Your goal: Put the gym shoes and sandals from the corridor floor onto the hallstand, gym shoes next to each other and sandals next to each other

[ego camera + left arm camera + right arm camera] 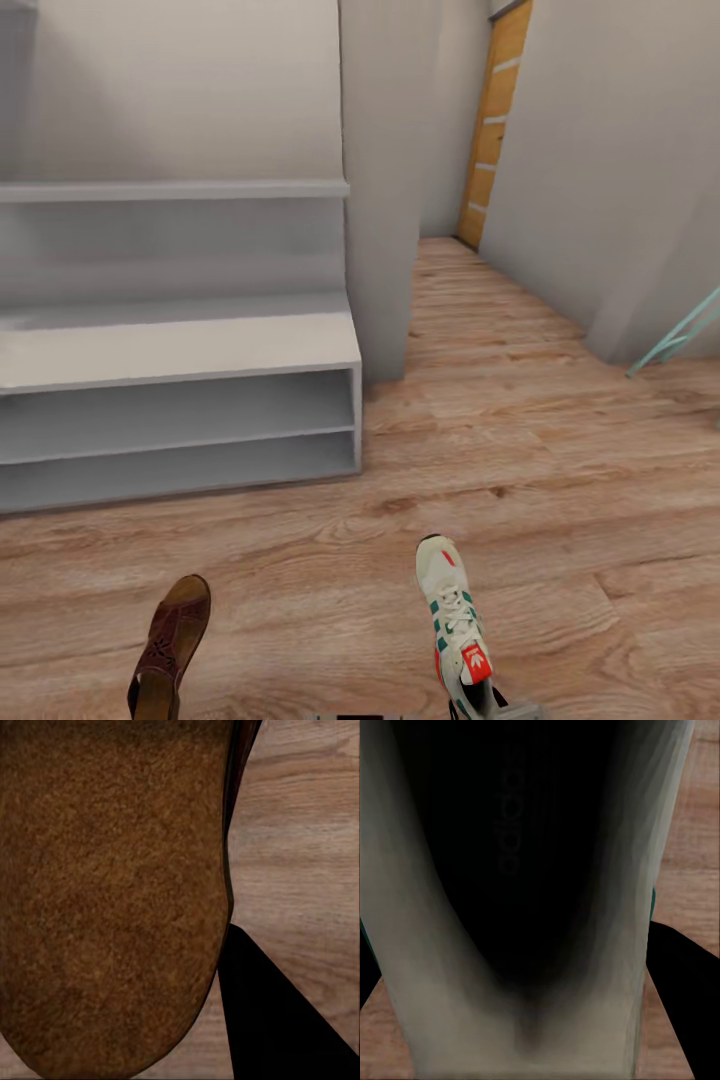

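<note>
One brown sandal point(172, 640) hangs low in the head view, left of centre, toe pointing toward the hallstand point(180, 350). The left wrist view looks closely at its tan insole point(112, 892), with a dark finger point(277, 1027) beside it, so the left gripper looks shut on it. One cream gym shoe point(455, 620) with green stripes and a red tongue patch is at the lower right, its heel in my right gripper point(490, 708). The right wrist view looks into the shoe's dark opening point(517, 870), with fingers point(679, 967) at its sides. The other sandal and gym shoe are out of view.
The pale grey hallstand has a bench top, two open shelf levels and a wall shelf point(170, 190) above. A wall corner point(380, 200) stands at its right end. Wood-plank corridor floor point(520, 450) runs back to an orange door point(495, 120). A teal frame point(680, 335) leans at the right.
</note>
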Motion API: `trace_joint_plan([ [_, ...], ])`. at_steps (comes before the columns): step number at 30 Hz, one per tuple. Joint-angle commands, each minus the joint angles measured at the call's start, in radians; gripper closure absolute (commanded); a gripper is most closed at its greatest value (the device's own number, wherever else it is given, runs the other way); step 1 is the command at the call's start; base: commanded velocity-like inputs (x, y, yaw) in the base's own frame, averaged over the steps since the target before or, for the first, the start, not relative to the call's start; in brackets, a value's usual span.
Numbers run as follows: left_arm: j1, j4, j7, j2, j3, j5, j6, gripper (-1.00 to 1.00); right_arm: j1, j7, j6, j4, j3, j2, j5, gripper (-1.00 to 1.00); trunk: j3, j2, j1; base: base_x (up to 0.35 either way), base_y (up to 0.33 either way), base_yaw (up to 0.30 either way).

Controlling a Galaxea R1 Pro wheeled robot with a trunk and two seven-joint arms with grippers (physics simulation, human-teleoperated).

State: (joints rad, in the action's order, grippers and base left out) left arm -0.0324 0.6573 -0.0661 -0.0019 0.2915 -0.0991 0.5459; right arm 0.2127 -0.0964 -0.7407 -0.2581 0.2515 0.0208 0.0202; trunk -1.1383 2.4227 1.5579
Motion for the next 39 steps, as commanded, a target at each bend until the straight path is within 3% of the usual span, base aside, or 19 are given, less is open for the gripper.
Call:
trace_joint_plan([
  [1,0.0,0.001,-0.003,-0.001,0.006,-0.013,0.002,1.0,0.001,-0.011,-0.002,0.0,0.008,0.001,0.003,1.0,-0.001,0.0,0.0,0.067,0.309,0.252],
  [17,0.0,0.001,-0.003,0.0,0.006,-0.013,0.001,1.0,0.001,-0.011,-0.002,-0.001,0.008,0.001,0.002,1.0,-0.012,0.0,0.0,0.058,0.312,0.242],
  [39,0.0,0.001,-0.003,0.0,0.01,-0.013,0.0,1.0,0.001,-0.008,-0.002,0.031,0.011,0.004,0.006,1.0,-0.012,0.0,0.0,0.0,0.313,0.012],
])
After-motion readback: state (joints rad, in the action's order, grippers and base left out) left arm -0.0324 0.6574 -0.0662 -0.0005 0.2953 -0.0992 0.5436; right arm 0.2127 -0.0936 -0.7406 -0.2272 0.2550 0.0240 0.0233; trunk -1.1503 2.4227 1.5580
